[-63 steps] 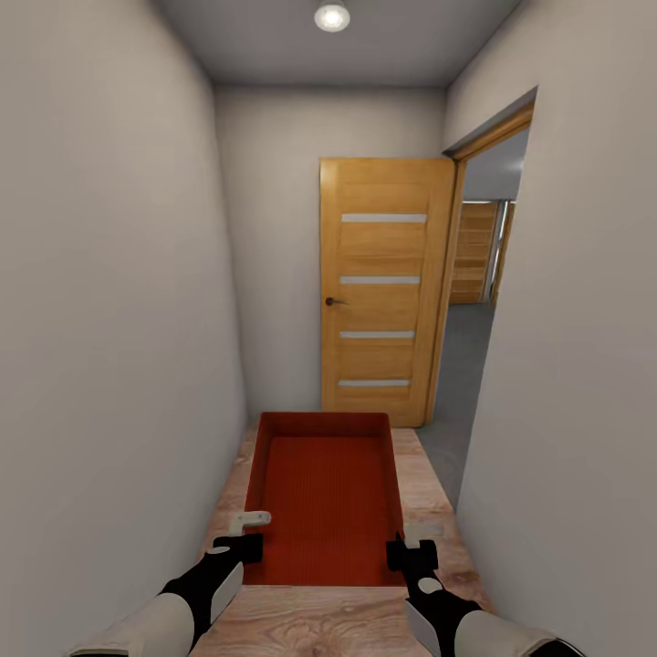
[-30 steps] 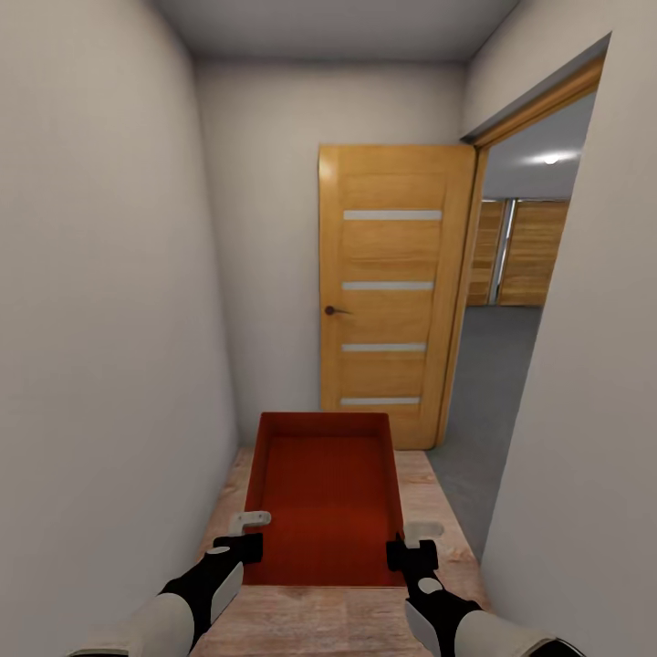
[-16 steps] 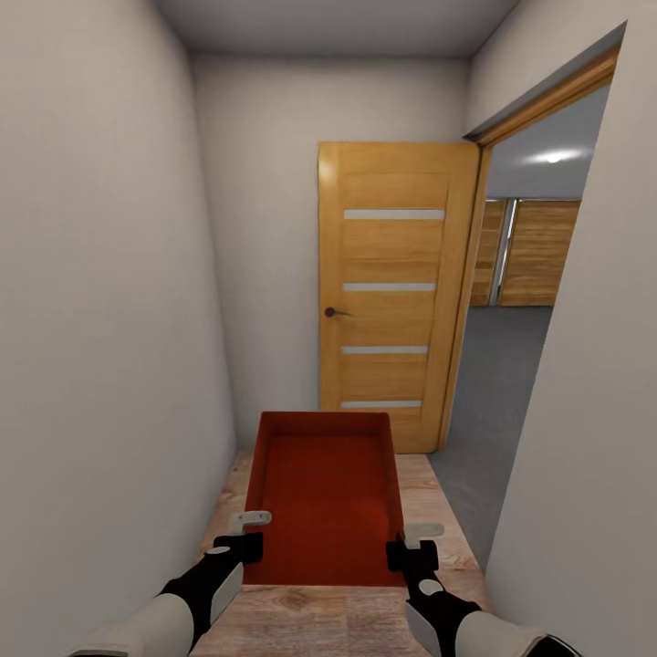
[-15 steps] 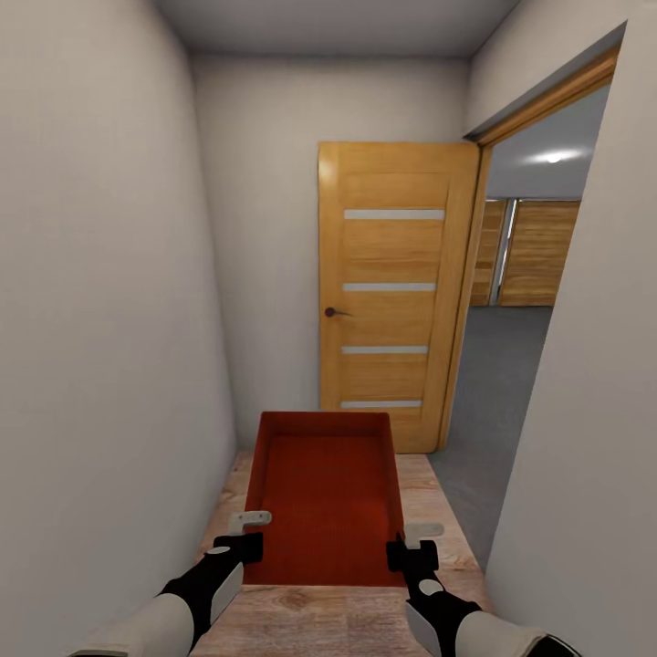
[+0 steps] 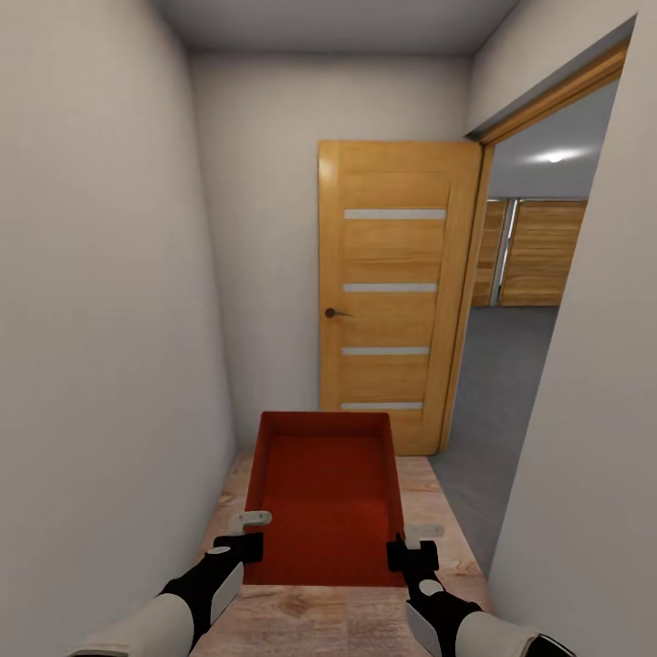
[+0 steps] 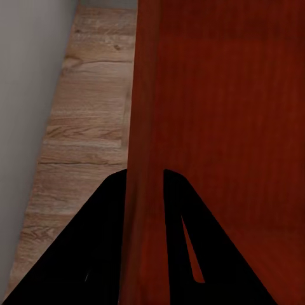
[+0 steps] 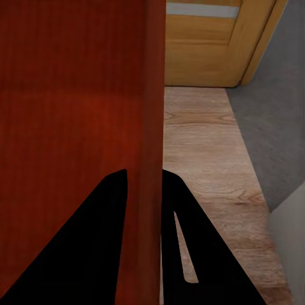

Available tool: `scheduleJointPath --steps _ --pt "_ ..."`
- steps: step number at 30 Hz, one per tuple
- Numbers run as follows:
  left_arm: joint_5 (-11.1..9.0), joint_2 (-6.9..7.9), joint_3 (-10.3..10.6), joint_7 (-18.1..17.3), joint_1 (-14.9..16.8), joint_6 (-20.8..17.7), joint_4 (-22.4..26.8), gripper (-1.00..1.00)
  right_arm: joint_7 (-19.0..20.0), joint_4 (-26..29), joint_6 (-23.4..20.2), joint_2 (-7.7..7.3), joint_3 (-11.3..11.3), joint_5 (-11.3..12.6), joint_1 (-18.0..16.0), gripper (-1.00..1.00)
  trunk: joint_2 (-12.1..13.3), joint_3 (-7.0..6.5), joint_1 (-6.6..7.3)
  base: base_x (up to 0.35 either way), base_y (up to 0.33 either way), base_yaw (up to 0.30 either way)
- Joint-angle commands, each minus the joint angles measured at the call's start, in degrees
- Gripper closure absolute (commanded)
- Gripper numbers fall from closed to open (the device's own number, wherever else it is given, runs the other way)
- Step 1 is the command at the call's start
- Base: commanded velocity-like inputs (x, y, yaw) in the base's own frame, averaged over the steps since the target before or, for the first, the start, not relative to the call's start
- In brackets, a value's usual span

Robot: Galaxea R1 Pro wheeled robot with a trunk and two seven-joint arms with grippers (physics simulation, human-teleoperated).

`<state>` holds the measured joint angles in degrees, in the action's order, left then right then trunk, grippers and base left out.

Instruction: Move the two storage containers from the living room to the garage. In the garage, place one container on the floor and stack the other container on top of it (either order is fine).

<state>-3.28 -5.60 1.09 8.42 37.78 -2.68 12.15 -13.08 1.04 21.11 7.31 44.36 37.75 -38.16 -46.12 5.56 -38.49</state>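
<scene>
The robot stands in a thin hallway with a red bin point(image 5: 324, 497) held out in front of it. The bin hangs in the air above the wood floor point(image 5: 429, 497), between the two arms. Its long side points straight ahead, away from the robot, toward the wooden door point(image 5: 392, 292) at the end of the hall.

The left gripper point(image 5: 245, 532) is pinched on the left wall of the bin, near the corner closest to the robot. In the left wrist view, the two dark fingers point(image 6: 101, 235) sit one on each side of that thin red wall. The right gripper point(image 5: 412, 541) is pinched on the right wall in the same way, and the right wrist view shows its fingers point(image 7: 105, 241) on both sides of the wall too. Both arms look just as near to the bin.

The way out is to the right. Past the open door frame there is a grey floor point(image 5: 497, 383), which looks like the garage. So the long bin will likely have to swing to the right to go through.

Only one bin can be seen. Most of the room past the doorway is cut off by the white wall point(image 5: 584, 438) on the right
</scene>
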Motion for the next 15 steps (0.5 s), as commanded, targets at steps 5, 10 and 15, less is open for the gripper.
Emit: scheduleJointPath --steps 5,10,15 --pt "1.3 1.73 -2.9 0.5 0.0 -0.3 0.1 1.0 -0.3 0.2 -0.1 0.05 -22.5 -21.4 -0.1 1.0 -0.1 0.09 -0.03 0.197 0.0 0.0" --pt "1.3 1.73 -2.9 0.5 0.0 -0.3 0.1 1.0 -0.3 0.2 -0.1 0.05 -22.5 -21.4 -0.1 1.0 -0.1 0.09 -0.03 0.206 0.0 0.0" --pt "1.3 1.73 -2.9 0.5 0.0 -0.3 0.1 1.0 -0.3 0.2 -0.1 0.07 -22.5 -21.4 -0.1 1.0 -0.1 0.09 -0.03 0.21 0.0 0.0"
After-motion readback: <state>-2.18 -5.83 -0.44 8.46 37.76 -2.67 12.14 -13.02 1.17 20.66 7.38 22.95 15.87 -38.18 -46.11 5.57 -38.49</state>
